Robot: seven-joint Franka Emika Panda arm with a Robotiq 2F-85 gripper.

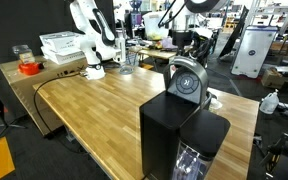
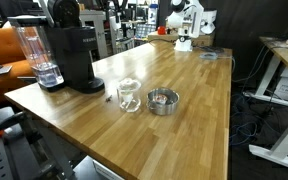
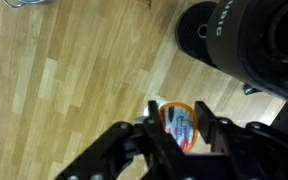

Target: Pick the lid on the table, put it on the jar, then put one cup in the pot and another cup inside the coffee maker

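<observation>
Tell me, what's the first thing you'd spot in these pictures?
The tall black coffee maker with its rounded grey head stands out most, at one end of the long wooden table. Near it sit a clear glass jar and a small metal pot, side by side. In the wrist view, the gripper is shut on a small orange-rimmed thing.

Even overhead light fills the room around me; the pale wooden tabletop (image 2: pixel 184 110) shows soft sheen and only faint shadows beneath things in both exterior views. The tall black boxy coffee maker (image 1: pixel 182 125) reads as a dark, detail-poor mass. My wrist view is blurred: my dark gripper fingers (image 3: pixel 152 140) sit out of focus.
</observation>
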